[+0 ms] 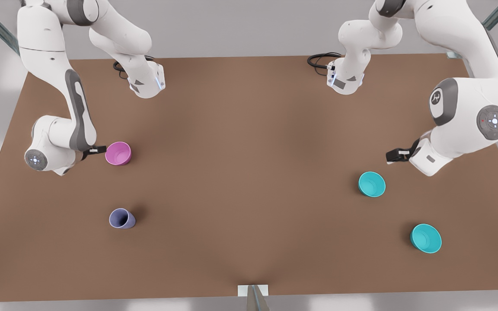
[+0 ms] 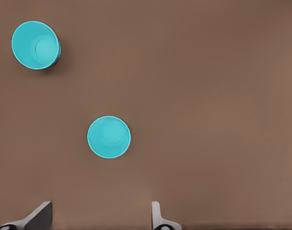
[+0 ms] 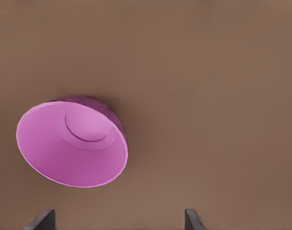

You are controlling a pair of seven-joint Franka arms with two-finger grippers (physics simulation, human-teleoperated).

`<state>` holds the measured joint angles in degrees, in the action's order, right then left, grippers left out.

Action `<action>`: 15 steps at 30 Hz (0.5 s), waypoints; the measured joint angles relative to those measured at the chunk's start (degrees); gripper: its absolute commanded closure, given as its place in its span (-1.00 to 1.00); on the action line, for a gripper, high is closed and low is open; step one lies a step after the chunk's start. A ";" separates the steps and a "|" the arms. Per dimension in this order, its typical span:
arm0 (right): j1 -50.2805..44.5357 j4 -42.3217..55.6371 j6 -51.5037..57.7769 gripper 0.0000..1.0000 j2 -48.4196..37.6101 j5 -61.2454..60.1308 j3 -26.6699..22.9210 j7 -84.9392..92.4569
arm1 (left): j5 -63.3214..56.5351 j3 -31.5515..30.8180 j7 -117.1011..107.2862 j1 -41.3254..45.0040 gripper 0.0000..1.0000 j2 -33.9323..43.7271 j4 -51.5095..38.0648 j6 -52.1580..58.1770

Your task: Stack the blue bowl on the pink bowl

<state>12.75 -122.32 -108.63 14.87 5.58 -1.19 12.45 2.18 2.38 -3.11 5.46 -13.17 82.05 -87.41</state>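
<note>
The blue bowl [image 1: 371, 184] [image 2: 108, 137], a small teal one, stands upright on the table at the front view's right. My left gripper [image 1: 394, 155] [image 2: 98, 220] hovers open just behind it and apart from it, fingers [image 2: 39, 218] spread wide with nothing between them. The pink bowl [image 1: 118, 153] [image 3: 72, 146] sits at the front view's left. Right beside it, my right gripper [image 1: 97, 150] [image 3: 116, 221] is open and holds nothing.
A second, slightly wider teal bowl [image 1: 426, 238] [image 2: 36, 44] stands nearer the front edge at the front view's right. A lavender cup [image 1: 122, 218] stands in front of the pink bowl. The brown table [image 1: 249, 172] is bare across its middle.
</note>
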 measured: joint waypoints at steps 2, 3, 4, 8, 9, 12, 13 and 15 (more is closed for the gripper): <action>0.13 -0.28 -3.95 -1.00 1.96 -1.70 -0.02 -0.22 | 0.03 -0.23 0.02 0.64 -1.00 0.37 -0.11 1.68; 0.22 -0.38 -5.56 -1.00 2.42 -2.26 -0.03 -0.32 | 0.03 -0.46 0.03 0.89 -1.00 0.47 -0.15 2.44; 0.27 -0.70 -6.95 -1.00 2.64 -2.69 -0.03 -0.42 | 0.05 -0.61 0.03 1.03 -1.00 0.43 -0.14 3.16; 0.15 -6.24 -10.73 -1.00 -0.90 -3.58 -0.06 -0.72 | 0.12 -0.77 0.05 0.96 -1.00 0.04 -0.11 5.26; 0.22 -7.59 -11.32 -1.00 -1.45 -3.69 -0.09 -0.76 | 0.12 -0.77 0.05 0.94 -1.00 -0.02 -0.12 5.61; 0.11 -8.89 -12.55 -1.00 -0.13 -3.85 -0.73 -0.87 | 0.27 -0.71 0.04 0.90 -1.00 -0.22 -0.11 6.36; 0.16 -9.02 -12.84 -1.00 0.48 -3.88 -1.03 -0.91 | 0.32 -0.66 0.03 0.87 -1.00 -0.28 -0.11 6.60; -0.01 -9.04 -13.35 -1.00 2.12 -3.93 -1.35 -1.02 | 0.39 -0.63 0.00 0.88 -1.00 -0.32 -0.10 7.06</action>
<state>12.73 -131.36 -121.98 16.99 1.64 -2.55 11.42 2.57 1.75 -3.12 6.34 -13.50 81.95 -80.36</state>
